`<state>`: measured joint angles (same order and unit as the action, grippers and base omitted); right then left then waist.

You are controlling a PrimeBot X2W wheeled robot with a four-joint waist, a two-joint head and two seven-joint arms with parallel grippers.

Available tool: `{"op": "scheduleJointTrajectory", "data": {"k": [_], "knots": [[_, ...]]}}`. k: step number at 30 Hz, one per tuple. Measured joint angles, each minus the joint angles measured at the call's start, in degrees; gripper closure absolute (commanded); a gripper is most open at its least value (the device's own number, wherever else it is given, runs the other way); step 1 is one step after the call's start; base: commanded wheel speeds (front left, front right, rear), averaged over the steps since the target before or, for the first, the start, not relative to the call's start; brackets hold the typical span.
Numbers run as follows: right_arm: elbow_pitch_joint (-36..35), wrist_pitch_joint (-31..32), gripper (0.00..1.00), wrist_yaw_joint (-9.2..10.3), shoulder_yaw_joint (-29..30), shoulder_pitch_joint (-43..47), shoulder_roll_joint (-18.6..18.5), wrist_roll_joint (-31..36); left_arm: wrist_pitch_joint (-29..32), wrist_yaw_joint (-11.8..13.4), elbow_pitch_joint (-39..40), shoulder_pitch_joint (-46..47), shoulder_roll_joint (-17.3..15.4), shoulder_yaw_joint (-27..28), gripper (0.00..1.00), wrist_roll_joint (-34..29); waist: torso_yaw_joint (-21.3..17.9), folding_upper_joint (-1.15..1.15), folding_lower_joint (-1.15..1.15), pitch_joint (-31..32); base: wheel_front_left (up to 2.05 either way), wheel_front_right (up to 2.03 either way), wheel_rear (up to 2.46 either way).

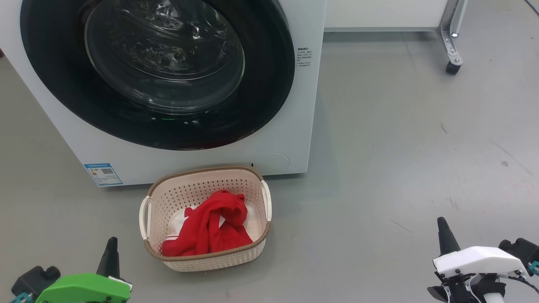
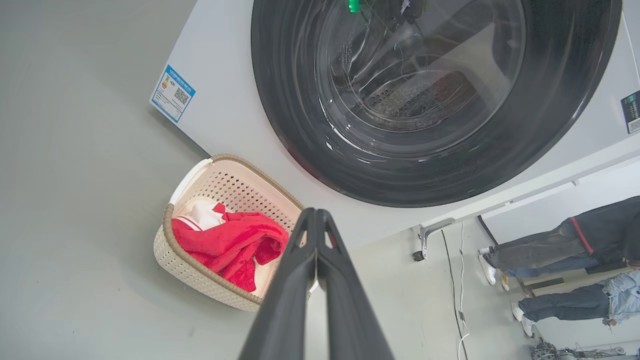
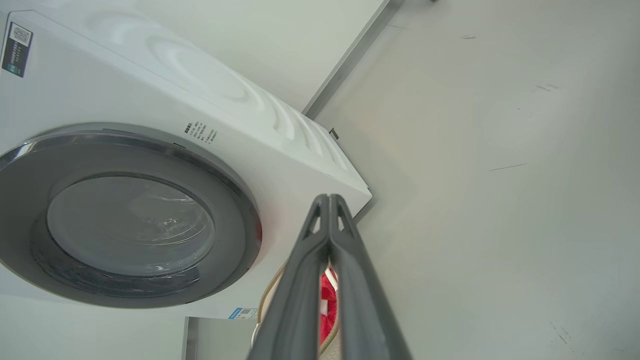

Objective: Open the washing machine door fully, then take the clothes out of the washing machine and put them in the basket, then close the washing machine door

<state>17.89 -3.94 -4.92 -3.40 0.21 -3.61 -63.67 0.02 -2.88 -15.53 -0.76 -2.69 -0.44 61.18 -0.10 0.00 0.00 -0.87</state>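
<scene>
Left gripper (image 1: 112, 240): green-shelled, with long dark tapering fingers pressed together, holding nothing; it points away toward the machine, low at the near left, apart from the basket.
Blue sticker (image 1: 103, 174): small rectangular label on the machine's lower left corner.
Big white boxy front-loading washing machine (image 1: 290, 139): smooth panels and squared edges; its front faces the robot and stands on the floor at the far left.
Large round washing machine door with wide glossy black rim and clear bulging glass bowl (image 1: 269, 84): lies flush in the front and faces near; the perforated metal drum shows through the glass.
Cream perforated plastic basket with brown woven-look rim (image 1: 202, 171): mouth upward, white handles left and right; it sits on the floor just before the machine's lower edge. Its long axis runs left to right.
Bright red soft clothes with white bands (image 1: 214, 227): crumpled inside the basket, the heap running from the near-left corner toward the far right.
Black printed text (image 1: 304, 57): a small block on the machine's right front edge.
Grey floor (image 1: 400, 147): smooth, faintly scuffed, wide and open right of the machine and basket.
Metal leg with black castor (image 1: 452, 63): far right.
Right gripper (image 1: 441, 220): white-shelled, its dark fingers pressed together on nothing; near right, well apart from the basket.
</scene>
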Motion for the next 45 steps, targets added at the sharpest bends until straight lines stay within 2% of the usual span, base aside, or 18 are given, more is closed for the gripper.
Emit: {"op": "scheduleJointTrajectory", "data": {"k": [40,45], "knots": [[-1.9,7.2,1.00,-1.68,7.1,-3.3,-0.8,-31.2,6.5,-4.0,-0.3,4.4,0.4,5.4,1.00,30.2,0.1,0.00,0.00,0.7,0.00,0.00,0.00],[-1.9,7.2,1.00,-1.68,7.1,-3.3,-0.8,-31.2,6.5,-4.0,-0.4,4.4,0.5,5.4,1.00,30.2,0.1,0.00,0.00,0.7,0.00,0.00,0.00]]}}
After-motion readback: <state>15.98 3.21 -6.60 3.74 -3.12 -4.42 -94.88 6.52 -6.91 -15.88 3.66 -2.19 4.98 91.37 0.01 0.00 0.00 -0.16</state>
